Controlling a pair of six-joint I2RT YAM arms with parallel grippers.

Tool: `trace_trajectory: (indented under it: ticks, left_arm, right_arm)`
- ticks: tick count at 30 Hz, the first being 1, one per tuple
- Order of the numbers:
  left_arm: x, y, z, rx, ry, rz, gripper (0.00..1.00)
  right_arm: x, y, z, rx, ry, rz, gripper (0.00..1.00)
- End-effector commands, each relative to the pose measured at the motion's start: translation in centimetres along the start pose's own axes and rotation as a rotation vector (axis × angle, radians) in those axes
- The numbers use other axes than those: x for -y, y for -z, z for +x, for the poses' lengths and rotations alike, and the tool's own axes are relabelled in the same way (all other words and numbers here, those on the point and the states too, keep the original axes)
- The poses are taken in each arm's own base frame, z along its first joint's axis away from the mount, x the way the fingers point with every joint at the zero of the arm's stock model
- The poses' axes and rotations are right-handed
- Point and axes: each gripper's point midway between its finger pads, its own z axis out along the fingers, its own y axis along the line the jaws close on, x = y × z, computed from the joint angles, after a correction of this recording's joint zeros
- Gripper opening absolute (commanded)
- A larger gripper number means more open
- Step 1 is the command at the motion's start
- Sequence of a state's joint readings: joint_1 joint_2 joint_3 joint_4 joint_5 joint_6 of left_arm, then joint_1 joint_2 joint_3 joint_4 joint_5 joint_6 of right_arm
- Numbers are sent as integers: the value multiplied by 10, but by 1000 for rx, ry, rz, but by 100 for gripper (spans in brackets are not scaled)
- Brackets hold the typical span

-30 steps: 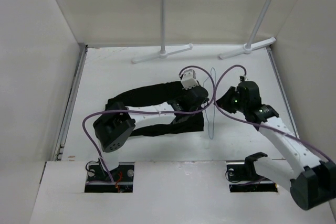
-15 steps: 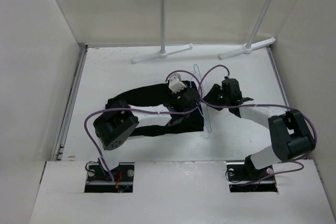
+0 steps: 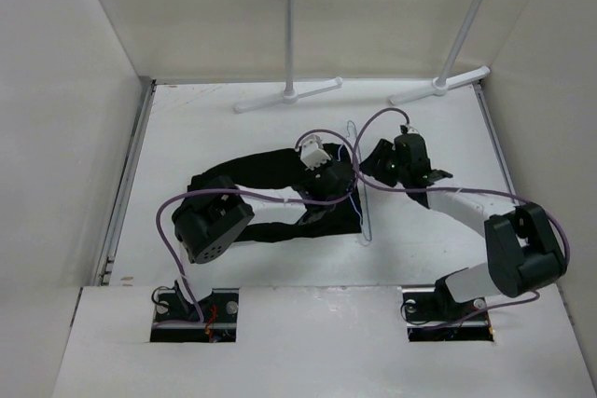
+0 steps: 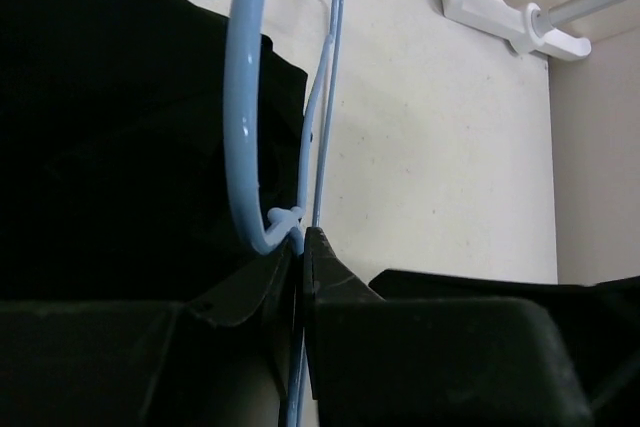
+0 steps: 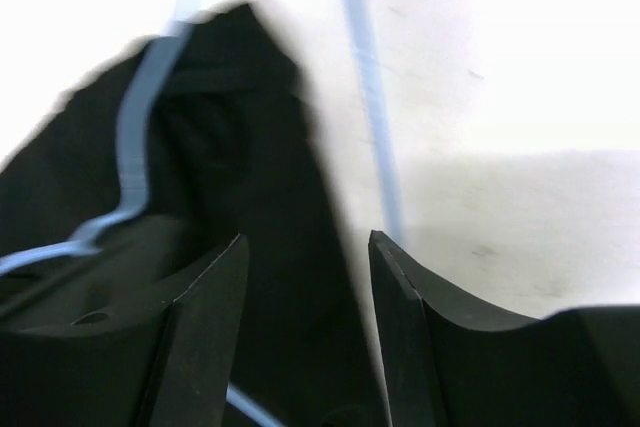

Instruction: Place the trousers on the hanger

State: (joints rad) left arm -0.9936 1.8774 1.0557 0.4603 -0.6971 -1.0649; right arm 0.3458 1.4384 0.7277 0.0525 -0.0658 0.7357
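Observation:
The black trousers [image 3: 252, 170] lie spread across the middle of the table. The pale blue hanger [image 3: 364, 216] stands on edge at their right end, its hook [image 4: 240, 127] pointing up and to the left. My left gripper [image 3: 340, 184] is over the trousers' right end. In the left wrist view it [image 4: 303, 237] is shut on the hanger's thin wire just below the hook. My right gripper [image 3: 373, 167] is just right of the hanger. In the right wrist view it [image 5: 305, 239] is open over the edge of the trousers [image 5: 240, 147], with a hanger wire [image 5: 365, 97] ahead and nothing between its fingers.
A white garment rack [image 3: 291, 44] with a metal rail stands at the back, its feet [image 3: 438, 86] spreading onto the table. One foot [image 4: 510, 17] shows in the left wrist view. White walls close in the left, right and back sides.
My right arm has swung left, up to the hanger, and its gripper has opened. My left gripper, with the hanger in it, has shifted a little to the left.

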Motion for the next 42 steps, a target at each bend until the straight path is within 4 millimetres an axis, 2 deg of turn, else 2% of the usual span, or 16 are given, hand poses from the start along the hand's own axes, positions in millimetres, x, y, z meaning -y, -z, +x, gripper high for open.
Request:
trace_trajectory:
  ticks: [1, 7, 14, 15, 17, 19, 20, 25, 28, 32, 36, 42]
  left_arm:
    - [9, 1, 2, -13, 34, 28, 0]
    - [4, 0, 2, -17, 39, 20, 1]
    - [-4, -2, 3, -19, 36, 3, 1]
    - [-6, -2, 3, -18, 36, 1, 1]
    - [-10, -2, 0, -16, 34, -7, 1]
    - [-16, -1, -2, -18, 29, -17, 1]
    - [-21, 1, -3, -21, 24, -24, 1]
    - [-47, 15, -20, -16, 4, -57, 1]
    - [-65, 24, -39, 7, -2, -81, 1]
    - [-89, 34, -67, 42, -19, -110, 1]
    - [-110, 45, -91, 71, -69, -148, 1]
    - [-136, 65, -111, 71, -143, -174, 1]
  right_arm:
    - [-28, 2, -8, 29, 103, -44, 58]
    - [-18, -21, 28, -94, 76, -58, 58]
    - [-11, -39, 51, -187, 48, -55, 60]
    - [-12, -40, 55, -203, 38, -67, 57]
    - [-21, -38, 61, -233, 5, -126, 40]
    - [-28, -34, 56, -218, -40, -168, 22]
    - [-32, -30, 43, -183, -72, -191, 18]
    - [-47, -11, -3, -83, -119, -240, 13]
    - [-46, -2, -22, -47, -134, -224, 12]
    - [-35, 6, -31, -35, -153, -187, 12]
    - [-19, 13, -29, -12, -174, -153, 11]
    - [7, 13, -21, -5, -210, -100, 12]
